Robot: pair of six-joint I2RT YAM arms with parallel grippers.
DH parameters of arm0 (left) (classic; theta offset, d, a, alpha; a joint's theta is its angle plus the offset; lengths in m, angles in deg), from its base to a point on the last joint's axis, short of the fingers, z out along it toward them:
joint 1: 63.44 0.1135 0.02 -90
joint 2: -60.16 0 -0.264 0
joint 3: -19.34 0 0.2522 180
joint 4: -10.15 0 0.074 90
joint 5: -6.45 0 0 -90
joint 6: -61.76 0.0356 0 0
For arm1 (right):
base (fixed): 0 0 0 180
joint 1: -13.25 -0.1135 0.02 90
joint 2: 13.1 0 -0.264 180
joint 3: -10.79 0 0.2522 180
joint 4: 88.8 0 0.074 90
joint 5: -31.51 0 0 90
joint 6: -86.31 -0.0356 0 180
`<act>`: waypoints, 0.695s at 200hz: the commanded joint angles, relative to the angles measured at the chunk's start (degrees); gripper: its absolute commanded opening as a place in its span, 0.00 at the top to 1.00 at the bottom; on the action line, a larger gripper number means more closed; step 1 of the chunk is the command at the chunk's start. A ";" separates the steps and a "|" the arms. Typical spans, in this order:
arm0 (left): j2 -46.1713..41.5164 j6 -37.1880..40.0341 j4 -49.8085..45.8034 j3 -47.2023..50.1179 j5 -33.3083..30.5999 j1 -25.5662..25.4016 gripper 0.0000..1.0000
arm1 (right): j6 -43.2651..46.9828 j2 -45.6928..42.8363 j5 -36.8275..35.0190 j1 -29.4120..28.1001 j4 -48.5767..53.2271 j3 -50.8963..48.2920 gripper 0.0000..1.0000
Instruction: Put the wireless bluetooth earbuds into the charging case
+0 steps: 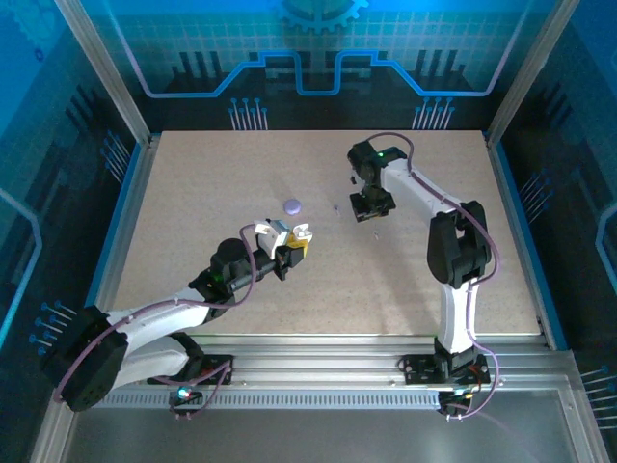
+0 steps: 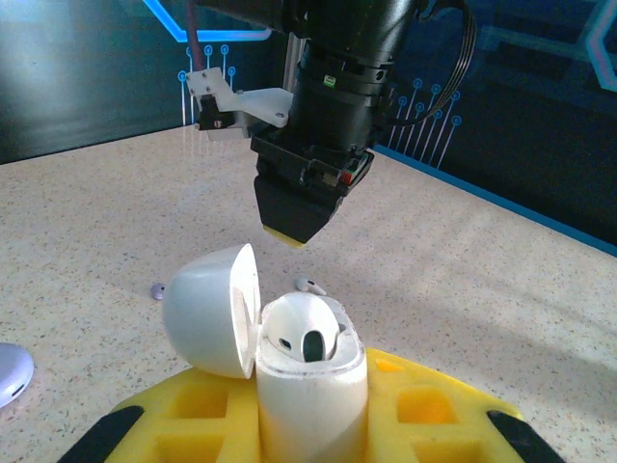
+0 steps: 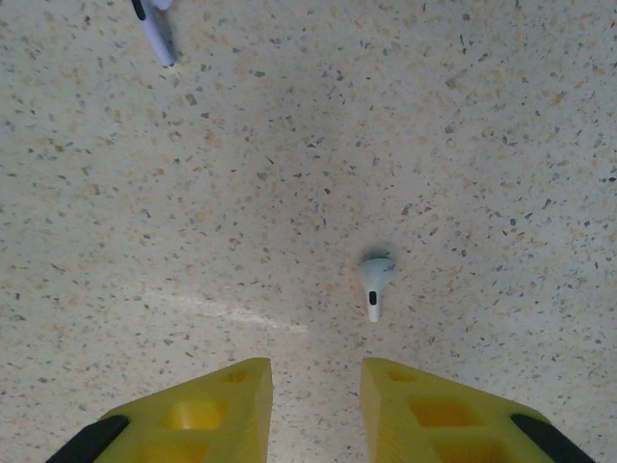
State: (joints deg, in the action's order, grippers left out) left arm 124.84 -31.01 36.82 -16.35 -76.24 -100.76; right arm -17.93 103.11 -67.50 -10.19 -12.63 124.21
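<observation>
Speckled tabletop [image 3: 289, 145]; left gripper [image 2: 310, 429] pinches open charging case [image 2: 308, 381]; right gripper [image 3: 316, 405] spread above an earbud [image 3: 374, 283]

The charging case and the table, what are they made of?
The charging case looks like smooth, glossy white plastic: its open lid and rounded body catch soft highlights. The table looks matte and beige with dark speckles, like stone or a printed laminate. I cannot tell which.

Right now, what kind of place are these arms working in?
Probably an enclosed robot work cell or demo booth: blue circuit-pattern wall panels, aluminium frame posts, and a speckled tabletop with a mounting rail along its near edge.
</observation>
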 commanded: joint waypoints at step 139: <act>0.00 1.14 0.00 -1.23 -1.07 -0.38 0.79 | 2.55 8.59 0.69 3.72 3.94 0.67 0.69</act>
State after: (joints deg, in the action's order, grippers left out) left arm 124.86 -31.03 36.49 -16.35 -76.46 -100.76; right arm -16.12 110.38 -67.39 -7.55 -10.59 124.21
